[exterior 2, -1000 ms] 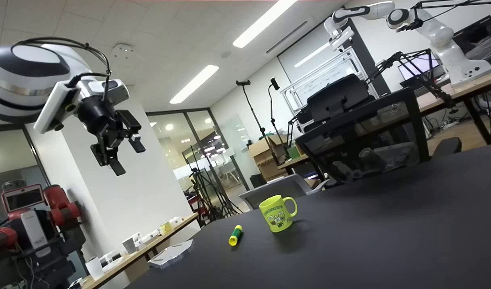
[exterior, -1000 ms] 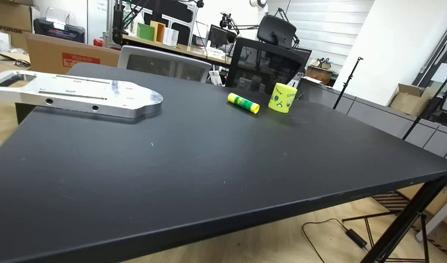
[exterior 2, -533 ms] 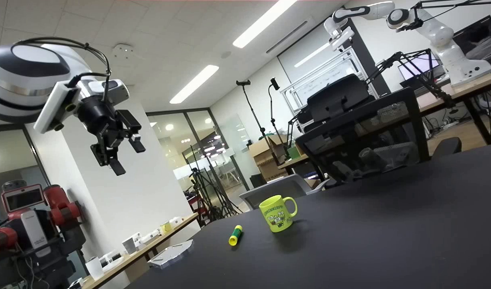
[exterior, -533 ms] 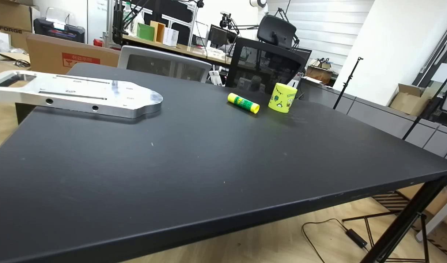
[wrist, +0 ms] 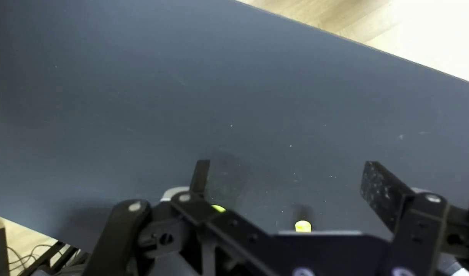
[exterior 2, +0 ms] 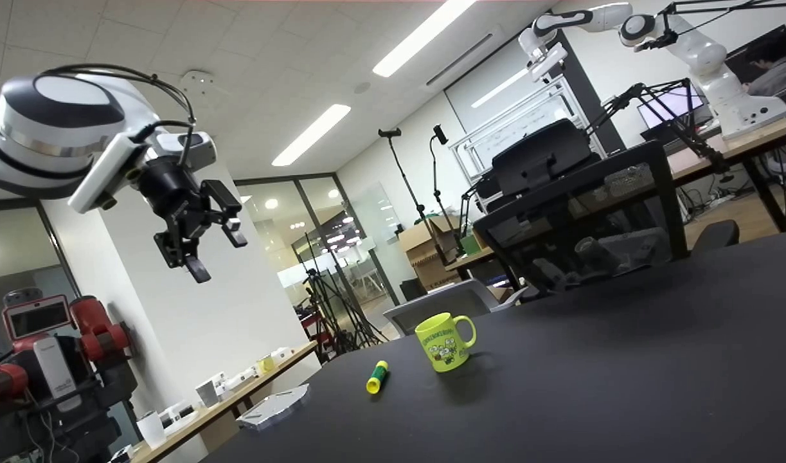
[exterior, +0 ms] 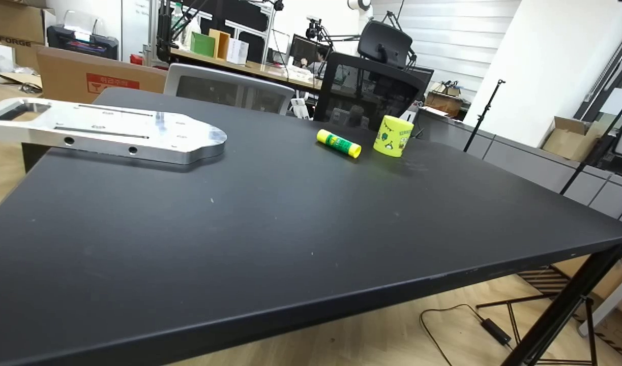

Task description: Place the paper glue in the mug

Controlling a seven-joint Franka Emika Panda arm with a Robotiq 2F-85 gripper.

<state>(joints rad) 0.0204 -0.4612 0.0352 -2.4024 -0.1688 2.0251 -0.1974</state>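
At the far left of an exterior view you have a red robot (exterior 2: 55,366), and right of it your pincer (exterior 2: 218,256) hangs high above the desk (exterior 2: 560,386), its fingers (wrist: 380,191) spread wide apart; your wrist view shows the dark desk between them. Next comes the metal plate (exterior 2: 274,407), lying flat, its slotted end jutting past the desk's edge. Farther right, in both exterior views, you find the glue stick (exterior 2: 377,377), yellow with a green middle, lying on its side on the desk. Just to its right, with a gap between, your lime-coloured mug (exterior 2: 440,345) stands upright, its handle pointing right. Behind the mug sits a grey chair (exterior 2: 441,301), then a black mesh chair (exterior 2: 585,215), and at the far right a white robot arm (exterior 2: 707,59).
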